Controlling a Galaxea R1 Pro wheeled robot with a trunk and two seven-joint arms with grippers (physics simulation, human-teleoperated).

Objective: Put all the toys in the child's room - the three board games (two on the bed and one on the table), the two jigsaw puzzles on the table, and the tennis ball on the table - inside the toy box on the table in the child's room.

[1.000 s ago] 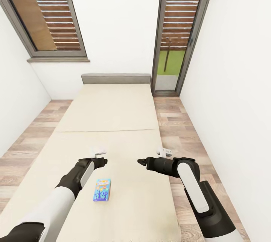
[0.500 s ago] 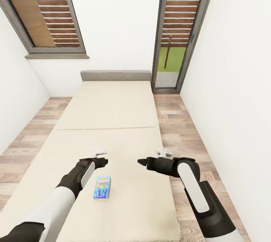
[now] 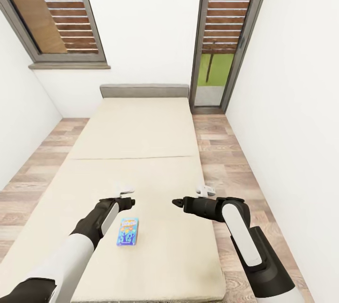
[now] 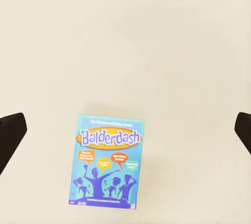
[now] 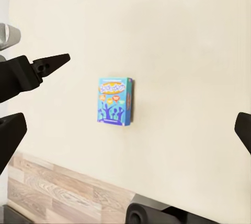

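We are at the bed [image 3: 141,143] in the child's room, at the step of collecting a board game [image 3: 127,231] from the mattress. The small blue box lies flat on the beige surface, just below and a little nearer to us than the left gripper [image 3: 127,201], and well off to the side of the right gripper [image 3: 178,202]. In the left wrist view the board game [image 4: 107,163] sits between the two dark fingertips, which stand wide apart, so we read that gripper as open and empty. The right gripper's jaws are likewise spread in its own wrist view, holding nothing, with the box [image 5: 115,100] ahead of them. Next, we judge, the left gripper must descend over the box, centre on its narrow width, and close across the edges, since the box lies flush on the mattress.
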